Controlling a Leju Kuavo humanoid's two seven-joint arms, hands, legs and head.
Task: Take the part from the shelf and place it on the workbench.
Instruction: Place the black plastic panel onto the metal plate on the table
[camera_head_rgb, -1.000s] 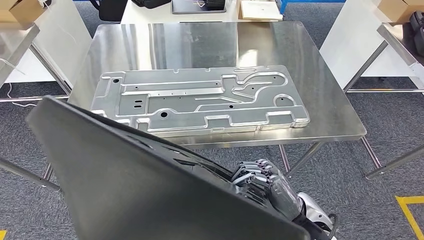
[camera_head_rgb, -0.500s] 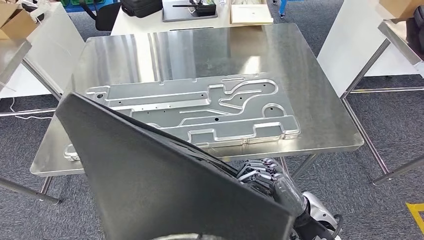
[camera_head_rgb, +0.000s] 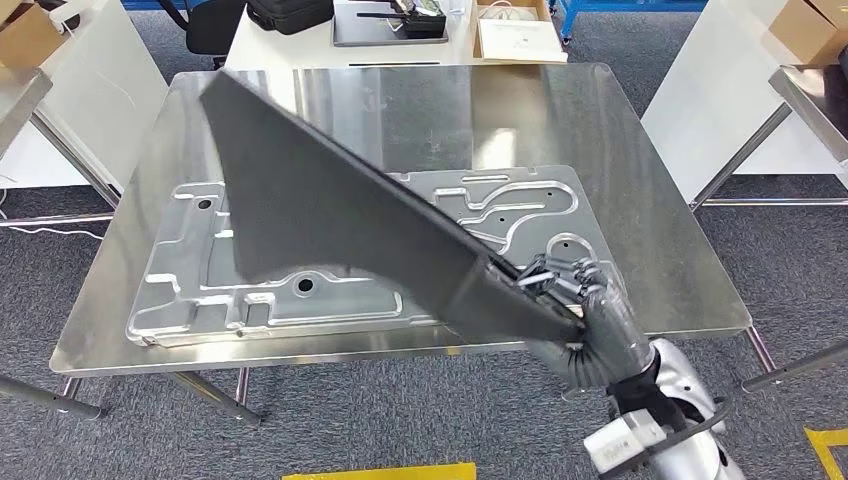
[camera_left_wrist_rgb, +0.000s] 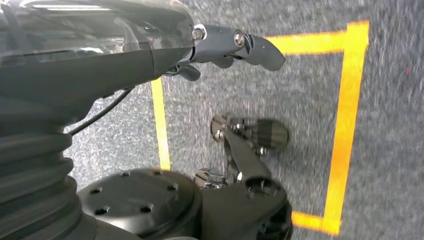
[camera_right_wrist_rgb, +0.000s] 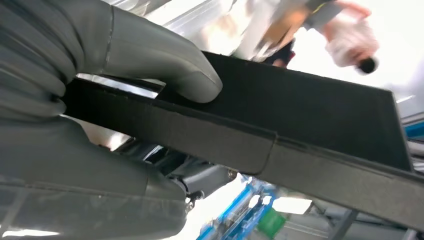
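Observation:
A large flat dark grey panel (camera_head_rgb: 340, 210) tilts over the steel workbench (camera_head_rgb: 560, 120), its far corner raised towards the back left. My right hand (camera_head_rgb: 585, 300) grips its near corner above the bench's front right part. In the right wrist view the thumb (camera_right_wrist_rgb: 150, 55) presses on one face of the panel (camera_right_wrist_rgb: 300, 110) and the other fingers lie under it. A big machined aluminium plate (camera_head_rgb: 200, 290) lies flat on the bench, partly hidden by the panel. My left hand (camera_left_wrist_rgb: 235, 45) hangs over the floor, fingers stretched out and holding nothing.
White tables flank the bench on the left (camera_head_rgb: 90, 70) and right (camera_head_rgb: 720, 70). Behind it stand a black bag (camera_head_rgb: 290, 12), a dark tray (camera_head_rgb: 390, 25) and a white box (camera_head_rgb: 520, 35). Yellow tape (camera_head_rgb: 380, 472) marks the carpet in front.
The view has shifted closer to the bench. My right hand has lifted the panel up and forward, from low in front of me to over the aluminium plate.

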